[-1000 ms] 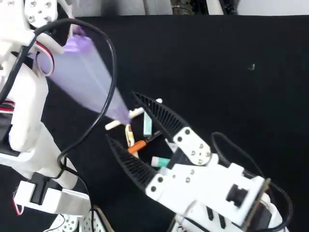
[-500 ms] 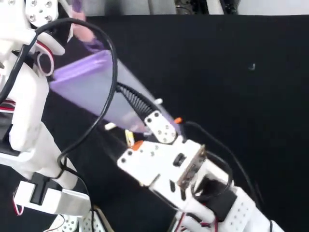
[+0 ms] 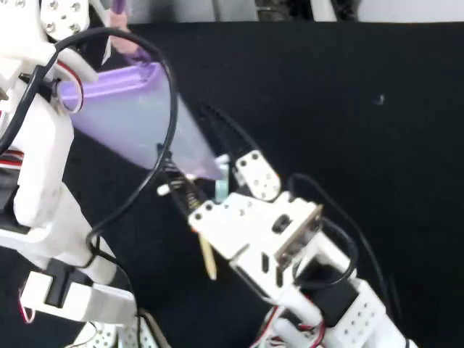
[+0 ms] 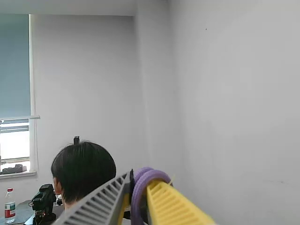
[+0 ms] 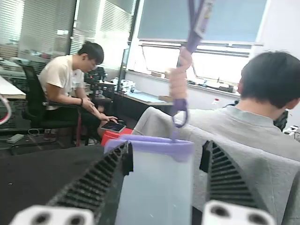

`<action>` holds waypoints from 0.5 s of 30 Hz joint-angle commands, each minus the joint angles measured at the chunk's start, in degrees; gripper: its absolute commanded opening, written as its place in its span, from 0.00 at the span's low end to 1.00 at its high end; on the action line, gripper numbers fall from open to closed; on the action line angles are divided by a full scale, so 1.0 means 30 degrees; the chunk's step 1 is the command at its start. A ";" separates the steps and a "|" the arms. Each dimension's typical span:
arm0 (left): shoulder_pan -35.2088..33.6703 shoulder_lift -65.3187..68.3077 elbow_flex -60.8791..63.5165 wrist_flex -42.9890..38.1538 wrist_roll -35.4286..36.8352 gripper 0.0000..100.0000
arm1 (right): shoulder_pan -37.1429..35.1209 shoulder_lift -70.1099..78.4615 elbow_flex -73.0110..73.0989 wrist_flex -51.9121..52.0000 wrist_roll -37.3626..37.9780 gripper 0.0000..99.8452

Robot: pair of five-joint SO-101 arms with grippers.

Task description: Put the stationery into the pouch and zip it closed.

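Now, your left gripper (image 4: 139, 182): it is squeezed tight on the purple strap (image 4: 151, 174) and holds the pouch (image 3: 138, 116) up in the air.
Pouch: it hangs slanted down from your left gripper. Its low corner is near the things on the table (image 3: 326, 94). Its zip end sits between the fingers of your right gripper (image 5: 166, 152).
Stationery (image 3: 220, 185): a pen, a white stick (image 3: 168, 189) and a pencil (image 3: 208, 259) lie on the table, below your right gripper and by the pouch's low corner. None of it looks to be in the pouch.
Right gripper: its fingers are spread wide, one on each side of the pouch. It holds nothing. One finger is right at the pouch's edge, and the other is a little way off.
What changed: a second ago your right gripper was over the stationery with its fingers spread. Then it moved down and over to the pouch, and it picked nothing up. The pouch swung too, so its wide side now shows from above.
What that means: I think you are about to steady the pouch or pull it open, not fill it yet. The stationery must still go in, and the zip comes after that. So the task looks near its start.
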 commanded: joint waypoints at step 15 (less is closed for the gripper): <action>0.0103 -0.0176 0.0103 0.0117 -0.0088 0.03 | -0.0645 0.5026 -0.1861 -0.0733 -0.1465 0.25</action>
